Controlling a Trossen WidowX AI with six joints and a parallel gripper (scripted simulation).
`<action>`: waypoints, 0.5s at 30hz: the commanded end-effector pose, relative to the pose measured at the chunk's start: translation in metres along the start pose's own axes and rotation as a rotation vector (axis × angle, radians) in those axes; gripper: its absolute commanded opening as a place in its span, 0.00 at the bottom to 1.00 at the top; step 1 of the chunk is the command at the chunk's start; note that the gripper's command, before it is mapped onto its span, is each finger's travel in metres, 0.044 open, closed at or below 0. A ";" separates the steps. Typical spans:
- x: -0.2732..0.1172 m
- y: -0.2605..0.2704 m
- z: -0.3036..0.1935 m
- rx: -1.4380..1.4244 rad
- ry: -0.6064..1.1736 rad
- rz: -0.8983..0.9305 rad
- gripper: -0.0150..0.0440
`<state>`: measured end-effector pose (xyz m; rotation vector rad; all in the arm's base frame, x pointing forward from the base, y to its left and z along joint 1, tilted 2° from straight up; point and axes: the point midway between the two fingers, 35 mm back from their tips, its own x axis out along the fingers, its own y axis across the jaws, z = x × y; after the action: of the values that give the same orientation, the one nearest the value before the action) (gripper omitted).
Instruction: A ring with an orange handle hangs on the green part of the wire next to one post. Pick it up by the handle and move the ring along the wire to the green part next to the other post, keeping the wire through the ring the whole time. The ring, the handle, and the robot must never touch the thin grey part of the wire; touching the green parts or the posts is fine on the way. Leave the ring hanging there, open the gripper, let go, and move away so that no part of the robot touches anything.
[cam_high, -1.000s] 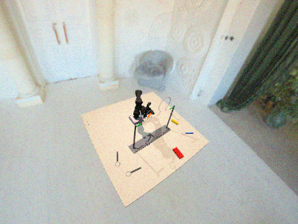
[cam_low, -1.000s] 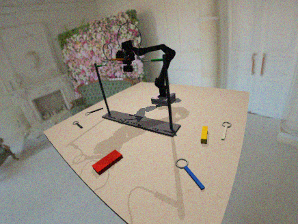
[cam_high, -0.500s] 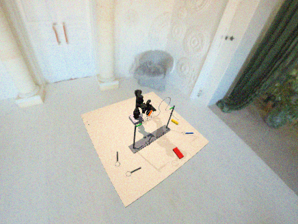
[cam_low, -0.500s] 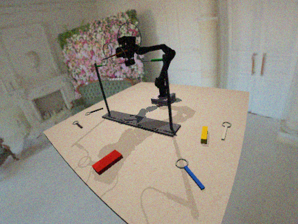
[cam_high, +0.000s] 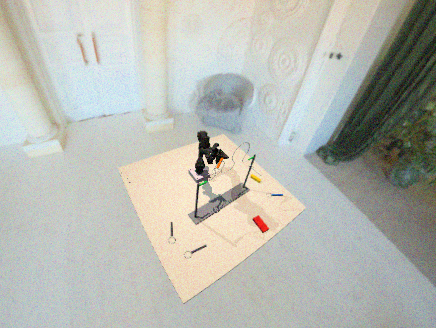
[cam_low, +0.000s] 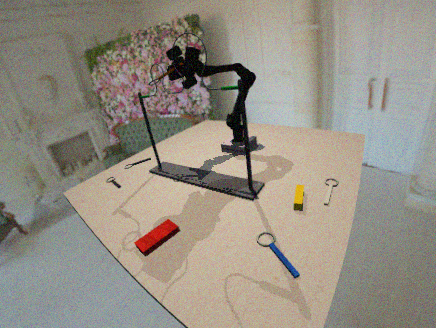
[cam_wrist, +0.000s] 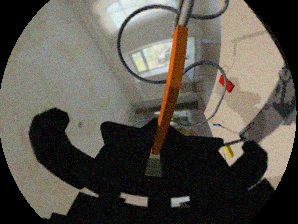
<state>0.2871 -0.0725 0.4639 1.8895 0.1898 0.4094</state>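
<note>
My gripper (cam_low: 175, 69) (cam_wrist: 157, 120) is shut on the orange handle (cam_high: 220, 163) (cam_low: 164, 74) (cam_wrist: 172, 82), high above the stand, between the posts. The handle slants up from the fingers in the wrist view; its grey stem (cam_wrist: 185, 11) runs out at the top. The ring is too thin to tell from the wire in the top and exterior views, so whether the wire runs through it is unclear. The thin grey wire loops close around the gripper. One green part (cam_high: 202, 183) (cam_low: 144, 96) is by one post (cam_high: 196, 201) (cam_low: 150, 131); the other (cam_high: 251, 158) (cam_low: 230, 88) is by the other post (cam_high: 249, 172) (cam_low: 247, 150).
The dark stand base (cam_high: 220, 205) (cam_low: 210, 181) lies below. A red block (cam_high: 260, 224) (cam_low: 157, 237) (cam_wrist: 229, 84), a yellow block (cam_high: 255, 178) (cam_low: 298, 198) and a blue-handled ring (cam_high: 277, 195) (cam_low: 284, 260) lie on the table. Other handled rings lie near its sides.
</note>
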 end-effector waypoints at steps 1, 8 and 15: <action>0.000 0.009 0.000 0.022 0.000 0.014 0.00; -0.001 0.013 0.001 0.000 0.000 0.002 0.00; -0.001 0.009 0.002 -0.077 -0.001 -0.035 0.00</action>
<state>0.2866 -0.0788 0.4721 1.8519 0.1951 0.3932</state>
